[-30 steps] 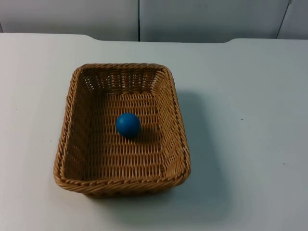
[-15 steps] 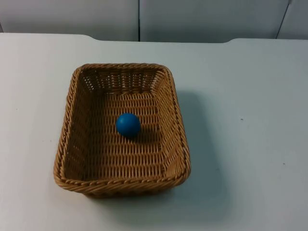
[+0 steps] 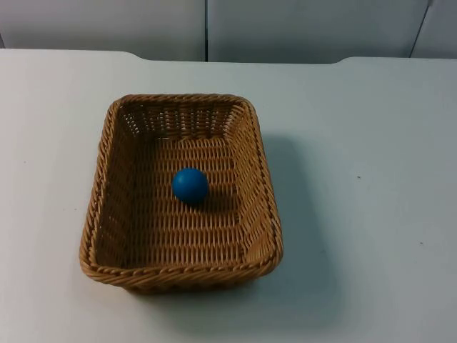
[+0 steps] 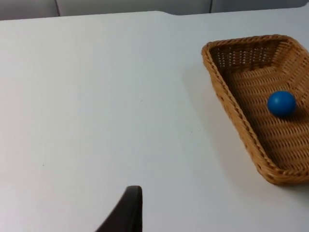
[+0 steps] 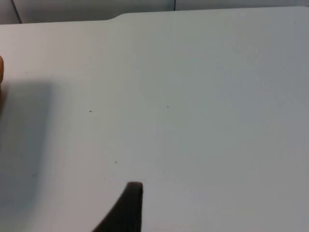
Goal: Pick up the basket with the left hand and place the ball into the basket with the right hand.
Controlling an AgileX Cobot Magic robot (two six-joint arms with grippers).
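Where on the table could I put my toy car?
Bare table lies right of the basket, left of it, and behind it up to the grey wall. The basket's middle holds the blue ball.

The top view looks down and forward at the table [image 3: 385,214], with the wall [image 3: 300,28] behind. The left wrist view looks across the table from beside the basket [image 4: 256,111], sharing basket and ball [image 4: 281,103] with the top view. The right wrist view faces bare table toward the wall.
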